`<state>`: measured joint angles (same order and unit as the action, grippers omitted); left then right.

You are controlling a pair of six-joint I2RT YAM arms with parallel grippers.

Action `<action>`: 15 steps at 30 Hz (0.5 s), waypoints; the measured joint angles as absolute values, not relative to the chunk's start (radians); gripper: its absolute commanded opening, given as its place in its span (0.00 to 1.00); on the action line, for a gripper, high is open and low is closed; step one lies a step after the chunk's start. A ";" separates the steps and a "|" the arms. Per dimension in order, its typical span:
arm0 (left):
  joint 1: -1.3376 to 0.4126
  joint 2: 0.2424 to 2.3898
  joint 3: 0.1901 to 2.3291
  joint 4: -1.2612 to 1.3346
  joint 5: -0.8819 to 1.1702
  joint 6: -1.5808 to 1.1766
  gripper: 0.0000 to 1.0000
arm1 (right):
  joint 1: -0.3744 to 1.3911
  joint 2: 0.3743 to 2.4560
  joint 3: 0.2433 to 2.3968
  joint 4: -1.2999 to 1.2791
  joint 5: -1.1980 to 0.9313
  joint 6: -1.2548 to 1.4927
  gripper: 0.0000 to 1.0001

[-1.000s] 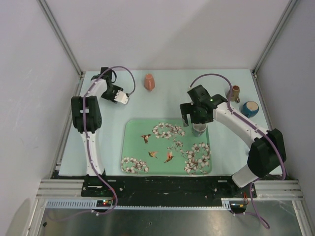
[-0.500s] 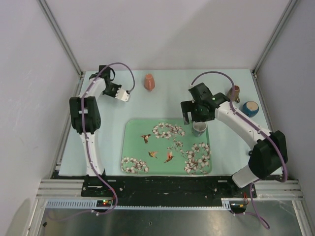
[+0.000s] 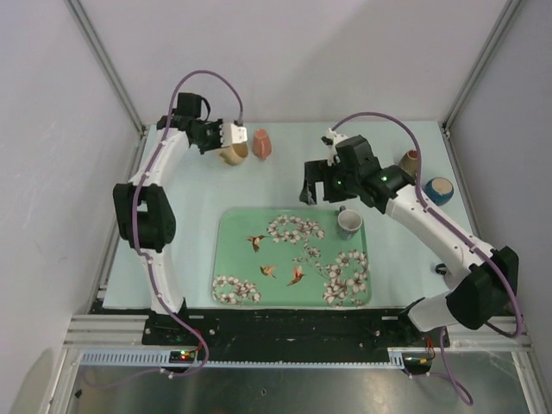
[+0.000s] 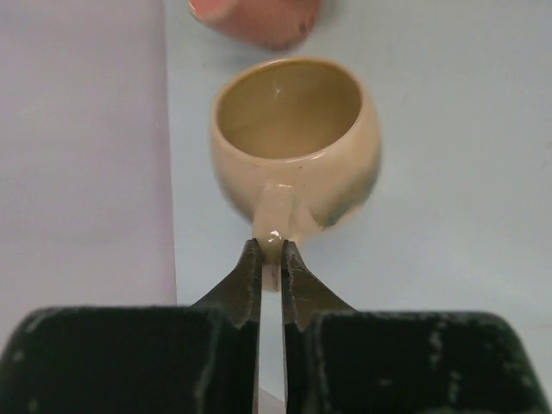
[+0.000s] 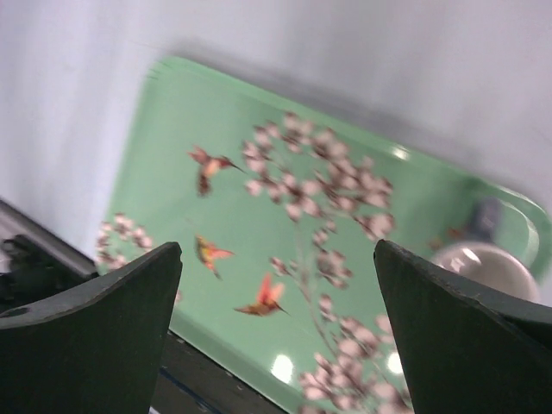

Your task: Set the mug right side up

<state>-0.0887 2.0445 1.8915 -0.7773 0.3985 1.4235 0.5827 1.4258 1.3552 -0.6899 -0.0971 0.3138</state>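
While the left gripper reaches to the far side of the pale blue table, the overhead view shows it pinching a cream mug just beside a pink vessel. That hold, by the handle, would let the wrist roll the cup to any attitude. The right gripper hangs spread and empty over the far rim of the flowered green tray, apart from a grey mug standing mouth up in the tray's far right corner. From the left wrist, the left gripper has its dark, tapering fingers clenched on the stubby handle of the cream mug, a round-bellied, glossy glazed piece with a greenish smear near the handle. Its mouth opens toward the lens, so it reads as right side up or close to it, though whether its base touches the table cannot be told. The pink vessel lies just beyond its rim. From the right wrist, blurred, the right gripper shows broad, blunt black fingers with nothing between them. Below lie the slick tray of hummingbirds and blossoms and, at its corner, the grey mug.
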 measured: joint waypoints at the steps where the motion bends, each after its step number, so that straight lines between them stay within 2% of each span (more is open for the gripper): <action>1: -0.101 2.026 1.892 -0.775 0.407 1.380 0.00 | 0.589 1.432 1.355 -0.648 -0.127 0.323 0.99; 11: -0.149 1.865 1.887 -0.719 0.490 1.094 0.00 | 0.614 1.633 1.385 -0.307 -0.302 0.373 0.99; 12: -0.145 1.865 1.887 -0.719 0.503 1.071 0.06 | 0.614 1.661 1.401 -0.295 -0.308 0.369 0.99; 13: -0.142 1.866 1.887 -0.719 0.510 1.048 0.19 | 0.614 1.684 1.417 -0.289 -0.312 0.365 0.99; 15: -0.134 1.879 1.892 -0.721 0.532 1.010 0.37 | 0.614 1.707 1.430 -0.282 -0.314 0.359 0.99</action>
